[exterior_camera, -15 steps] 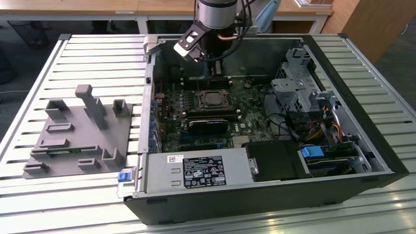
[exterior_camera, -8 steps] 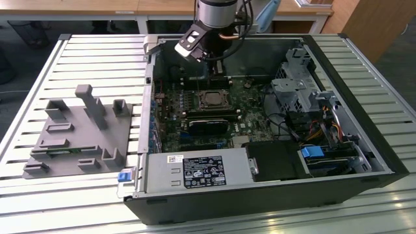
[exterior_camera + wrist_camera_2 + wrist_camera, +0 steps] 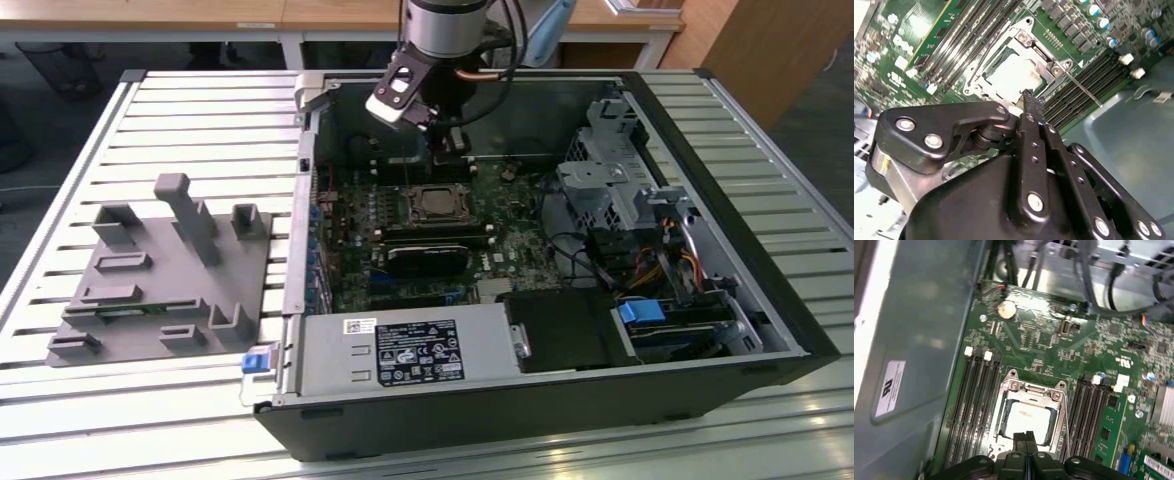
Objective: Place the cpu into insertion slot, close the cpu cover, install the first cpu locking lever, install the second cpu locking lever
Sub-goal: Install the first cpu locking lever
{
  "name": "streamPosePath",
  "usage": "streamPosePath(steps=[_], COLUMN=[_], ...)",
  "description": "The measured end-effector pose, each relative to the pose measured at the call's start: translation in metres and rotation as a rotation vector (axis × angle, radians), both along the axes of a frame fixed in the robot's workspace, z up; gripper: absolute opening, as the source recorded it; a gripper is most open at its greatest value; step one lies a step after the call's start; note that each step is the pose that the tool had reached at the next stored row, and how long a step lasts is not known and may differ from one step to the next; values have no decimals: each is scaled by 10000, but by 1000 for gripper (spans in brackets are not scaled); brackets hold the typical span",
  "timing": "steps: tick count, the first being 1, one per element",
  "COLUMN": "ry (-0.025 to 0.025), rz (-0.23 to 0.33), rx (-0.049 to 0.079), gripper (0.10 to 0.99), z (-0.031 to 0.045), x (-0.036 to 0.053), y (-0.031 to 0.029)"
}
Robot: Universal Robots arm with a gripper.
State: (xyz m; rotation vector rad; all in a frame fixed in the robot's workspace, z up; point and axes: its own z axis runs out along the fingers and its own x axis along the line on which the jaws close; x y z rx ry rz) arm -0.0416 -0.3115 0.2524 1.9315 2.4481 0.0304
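Note:
The cpu (image 3: 1013, 75) (image 3: 1028, 419) lies flat in the insertion slot (image 3: 434, 204), its pale metal top showing in both wrist views. The silver cpu cover (image 3: 1050, 64) (image 3: 1030, 389) lies down around it as a frame. One thin locking lever (image 3: 1083, 88) angles out over the black memory slots; another thin lever (image 3: 985, 50) runs along the opposite side of the socket. My gripper (image 3: 1032, 101) (image 3: 1026, 436) (image 3: 449, 150) hangs just above the socket's edge, fingers pressed together and holding nothing.
The board sits inside an open computer case (image 3: 747, 300) with a drive cage (image 3: 621, 180), cables and a power supply (image 3: 407, 352). Long memory slots (image 3: 974, 400) flank the socket. A grey fixture block (image 3: 167, 270) stands on the slatted table at the exterior view's left.

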Motion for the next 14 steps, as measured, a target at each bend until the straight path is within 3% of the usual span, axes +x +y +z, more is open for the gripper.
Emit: streamPosePath(steps=[14], ry=[0], rz=[2488], rx=[0], gripper=[122], z=[-1], x=[0], y=[0])
